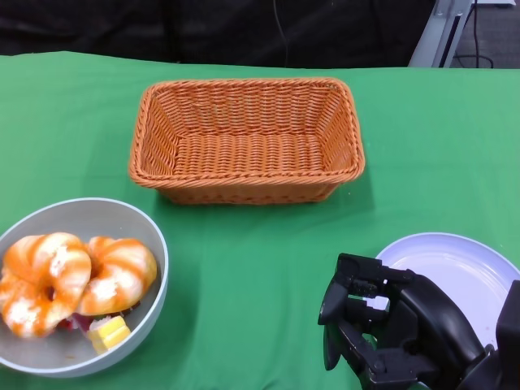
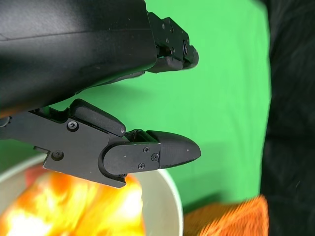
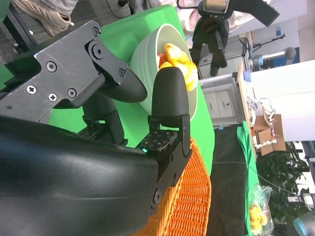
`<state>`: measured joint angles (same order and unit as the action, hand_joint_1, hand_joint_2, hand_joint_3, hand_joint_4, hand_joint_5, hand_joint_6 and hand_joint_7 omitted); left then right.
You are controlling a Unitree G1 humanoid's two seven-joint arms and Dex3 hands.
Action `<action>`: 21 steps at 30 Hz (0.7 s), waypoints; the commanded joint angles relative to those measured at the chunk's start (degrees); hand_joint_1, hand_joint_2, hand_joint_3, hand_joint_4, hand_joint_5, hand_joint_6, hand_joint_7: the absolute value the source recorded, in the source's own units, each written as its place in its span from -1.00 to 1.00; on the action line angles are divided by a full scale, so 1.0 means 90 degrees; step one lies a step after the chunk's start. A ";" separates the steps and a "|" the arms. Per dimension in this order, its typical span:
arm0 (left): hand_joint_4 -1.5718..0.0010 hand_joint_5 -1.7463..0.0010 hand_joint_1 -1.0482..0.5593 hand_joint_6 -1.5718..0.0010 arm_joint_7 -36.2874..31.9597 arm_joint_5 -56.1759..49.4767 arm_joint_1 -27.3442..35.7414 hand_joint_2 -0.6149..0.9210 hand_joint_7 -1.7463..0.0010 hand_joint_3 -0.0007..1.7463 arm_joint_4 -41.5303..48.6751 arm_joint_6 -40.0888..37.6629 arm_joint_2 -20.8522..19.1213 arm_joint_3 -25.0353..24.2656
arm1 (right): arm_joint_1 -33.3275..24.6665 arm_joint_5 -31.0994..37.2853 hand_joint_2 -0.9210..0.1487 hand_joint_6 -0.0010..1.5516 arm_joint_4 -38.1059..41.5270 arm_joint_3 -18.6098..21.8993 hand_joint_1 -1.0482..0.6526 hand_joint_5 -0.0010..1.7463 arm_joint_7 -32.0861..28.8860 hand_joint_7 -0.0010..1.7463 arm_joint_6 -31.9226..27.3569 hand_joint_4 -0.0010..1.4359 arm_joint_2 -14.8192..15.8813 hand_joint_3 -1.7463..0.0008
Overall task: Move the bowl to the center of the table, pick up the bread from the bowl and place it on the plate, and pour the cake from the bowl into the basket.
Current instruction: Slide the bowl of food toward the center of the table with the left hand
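Observation:
A pale grey bowl sits at the table's near left, holding two orange-and-white glazed breads and a small yellow cake beside a pink piece. The woven orange basket stands empty at the far middle. A white plate lies at the near right. My right hand hovers at the plate's left edge, fingers nearly closed and empty. It shows as a black shell facing the bowl. My left hand hangs just left of the bowl, fingers apart, holding nothing.
Green cloth covers the table, with bare cloth between bowl and plate. The basket lies just beyond the bowl. A black backdrop runs behind the table's far edge. A person's shoes show off the table.

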<state>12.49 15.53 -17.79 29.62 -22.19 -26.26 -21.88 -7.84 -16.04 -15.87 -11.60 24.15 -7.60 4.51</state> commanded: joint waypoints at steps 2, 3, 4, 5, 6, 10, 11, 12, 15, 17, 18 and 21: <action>0.91 1.00 -0.58 0.90 -0.0078 0.0047 -0.0104 1.00 0.98 -0.42 -0.0083 -0.0422 -0.0080 -0.0036 | 0.0056 -0.0069 -0.18 -0.11 0.0014 0.0038 0.15 0.99 -0.0031 0.69 -0.0066 0.05 -0.0014 -0.50; 0.92 1.00 -0.59 0.90 -0.0030 0.0095 -0.0049 1.00 0.98 -0.43 -0.0222 -0.0523 -0.0047 -0.0024 | 0.0067 -0.0072 -0.18 -0.11 0.0033 0.0034 0.15 0.99 -0.0021 0.68 -0.0049 0.06 -0.0026 -0.50; 0.94 1.00 -0.60 0.90 0.0017 0.0126 -0.0004 1.00 0.99 -0.44 -0.0322 -0.0587 -0.0031 -0.0013 | 0.0074 -0.0077 -0.17 -0.11 0.0048 0.0032 0.15 0.99 -0.0012 0.68 -0.0033 0.06 -0.0035 -0.50; 0.94 1.00 -0.61 0.91 0.0069 0.0162 0.0041 1.00 0.99 -0.45 -0.0424 -0.0659 -0.0016 0.0000 | 0.0085 -0.0070 -0.17 -0.11 0.0071 0.0027 0.15 0.99 -0.0001 0.68 -0.0002 0.06 -0.0040 -0.50; 0.96 1.00 -0.61 0.92 0.0097 0.0185 0.0071 1.00 0.99 -0.45 -0.0497 -0.0714 -0.0007 0.0006 | 0.0092 -0.0065 -0.17 -0.11 0.0088 0.0024 0.15 0.99 0.0007 0.68 0.0020 0.06 -0.0043 -0.50; 1.00 1.00 -0.60 0.96 0.0338 0.0338 0.0400 1.00 1.00 -0.39 -0.1183 -0.0962 0.0068 0.0086 | 0.0101 -0.0064 -0.18 -0.10 0.0084 0.0022 0.14 0.99 -0.0013 0.67 -0.0009 0.06 -0.0055 -0.49; 1.00 1.00 -0.59 0.97 0.0367 0.0396 0.0505 1.00 1.00 -0.38 -0.1400 -0.0989 0.0118 0.0087 | 0.0100 -0.0070 -0.18 -0.10 0.0091 0.0026 0.14 1.00 -0.0009 0.67 -0.0002 0.06 -0.0058 -0.49; 1.00 1.00 -0.59 0.97 0.0356 0.0488 0.0607 1.00 1.00 -0.37 -0.1632 -0.1043 0.0195 0.0053 | 0.0101 -0.0065 -0.19 -0.10 0.0096 0.0027 0.13 1.00 -0.0003 0.67 0.0003 0.06 -0.0052 -0.49; 1.00 1.00 -0.59 0.96 0.0286 0.0649 0.0776 1.00 0.99 -0.37 -0.2028 -0.1172 0.0318 -0.0011 | 0.0100 -0.0050 -0.19 -0.10 0.0090 0.0025 0.13 1.00 0.0002 0.66 0.0005 0.04 -0.0038 -0.48; 1.00 1.00 -0.59 0.96 0.0259 0.0672 0.0806 1.00 0.99 -0.37 -0.2102 -0.1215 0.0328 -0.0016 | 0.0099 -0.0049 -0.20 -0.10 0.0089 0.0025 0.12 1.00 0.0002 0.66 0.0005 0.04 -0.0038 -0.47; 1.00 1.00 -0.59 0.96 0.0254 0.0673 0.0813 1.00 0.99 -0.37 -0.2122 -0.1230 0.0332 -0.0020 | 0.0099 -0.0049 -0.20 -0.10 0.0089 0.0025 0.12 1.00 0.0002 0.66 0.0005 0.04 -0.0038 -0.47; 1.00 1.00 -0.58 0.97 0.0056 0.1100 0.1253 1.00 1.00 -0.34 -0.3274 -0.1414 0.0805 -0.0238 | 0.0074 -0.0005 -0.18 -0.10 0.0097 0.0026 0.11 1.00 -0.0022 0.67 0.0083 0.05 -0.0048 -0.48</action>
<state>13.64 23.56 -8.07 4.36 -34.12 -20.33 -23.17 -7.07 -15.86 -14.90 -11.82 24.12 -7.71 4.06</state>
